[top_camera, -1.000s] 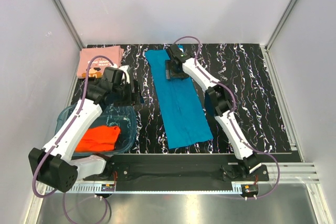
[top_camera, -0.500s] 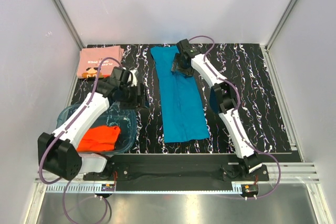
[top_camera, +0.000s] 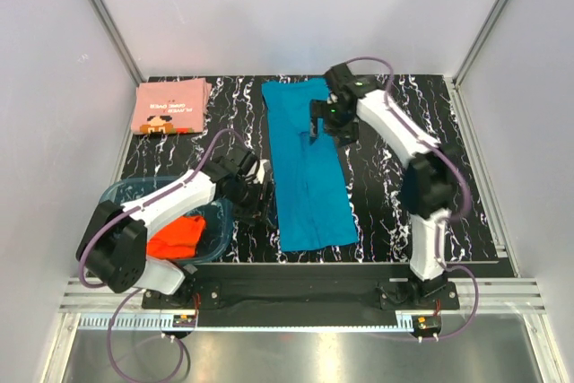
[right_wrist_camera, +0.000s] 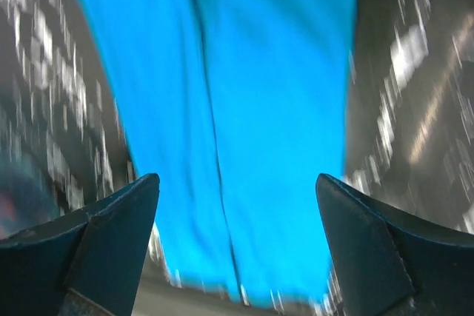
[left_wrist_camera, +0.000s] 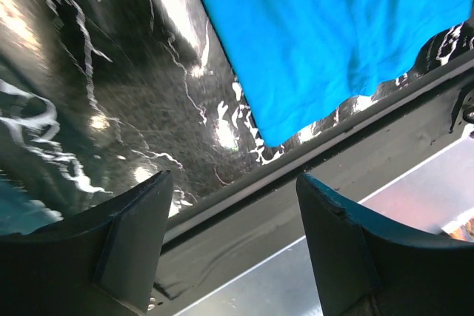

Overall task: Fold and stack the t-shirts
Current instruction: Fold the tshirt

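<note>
The teal-blue t-shirt [top_camera: 307, 168] lies as a long narrow strip down the middle of the table, with a lengthwise fold line. My right gripper [top_camera: 325, 126] hovers open over its far right part; in the right wrist view the shirt [right_wrist_camera: 222, 94] fills the space beyond the empty right gripper [right_wrist_camera: 237, 179]. My left gripper [top_camera: 255, 202] is open just left of the strip's near half; its wrist view shows the shirt's near corner [left_wrist_camera: 333, 27] beyond the empty left gripper [left_wrist_camera: 233, 177]. A folded salmon-pink shirt [top_camera: 170, 107] lies at the far left. The orange-red shirt [top_camera: 175, 238] sits crumpled in the tub.
A clear blue-tinted plastic tub [top_camera: 126, 196] stands at the near left, under the left arm. The table's near edge and a metal rail [left_wrist_camera: 311, 205] run just below the left gripper. White walls close in the left, far and right sides.
The left arm swung from near the pink shirt to beside the teal shirt's near half. The right gripper moved right, and its jaws widened. The shirt's far end shifted slightly right.
</note>
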`<state>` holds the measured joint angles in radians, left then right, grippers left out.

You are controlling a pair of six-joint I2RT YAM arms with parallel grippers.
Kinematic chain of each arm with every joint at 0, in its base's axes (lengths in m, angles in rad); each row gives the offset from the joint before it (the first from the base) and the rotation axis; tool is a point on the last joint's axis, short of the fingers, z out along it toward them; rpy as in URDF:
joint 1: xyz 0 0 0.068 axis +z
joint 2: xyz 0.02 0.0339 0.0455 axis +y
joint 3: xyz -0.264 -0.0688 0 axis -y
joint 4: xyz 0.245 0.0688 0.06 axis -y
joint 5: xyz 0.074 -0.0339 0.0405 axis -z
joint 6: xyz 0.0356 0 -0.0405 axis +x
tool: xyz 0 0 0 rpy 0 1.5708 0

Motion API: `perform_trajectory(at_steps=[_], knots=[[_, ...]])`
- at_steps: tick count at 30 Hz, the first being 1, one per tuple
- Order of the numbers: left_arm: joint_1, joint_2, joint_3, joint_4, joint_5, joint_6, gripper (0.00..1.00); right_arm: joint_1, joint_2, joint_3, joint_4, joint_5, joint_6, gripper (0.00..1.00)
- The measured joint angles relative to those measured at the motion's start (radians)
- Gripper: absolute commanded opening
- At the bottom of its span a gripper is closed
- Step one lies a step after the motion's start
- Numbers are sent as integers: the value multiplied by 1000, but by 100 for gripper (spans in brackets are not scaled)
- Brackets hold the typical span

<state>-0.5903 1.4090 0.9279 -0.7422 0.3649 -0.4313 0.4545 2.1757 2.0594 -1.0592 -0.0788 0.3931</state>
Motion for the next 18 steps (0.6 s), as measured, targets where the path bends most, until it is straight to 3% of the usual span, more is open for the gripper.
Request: perform_trajectory(at_steps=[2,7,12,18], knots=[[-10,2,-37,37,18,-34,71,-9,-174,-175,25,-26,-20,88],[-75,14,-97,134,45,-165,66,-109,-591,-692,111,-124,-38,58],[-137,15,-164,231,42,-304,63,-193,-716,-1068,174,-222,-14,56],[-180,15,-260,278,13,-462,54,-208,-785,-1224,252,-305,36,52]])
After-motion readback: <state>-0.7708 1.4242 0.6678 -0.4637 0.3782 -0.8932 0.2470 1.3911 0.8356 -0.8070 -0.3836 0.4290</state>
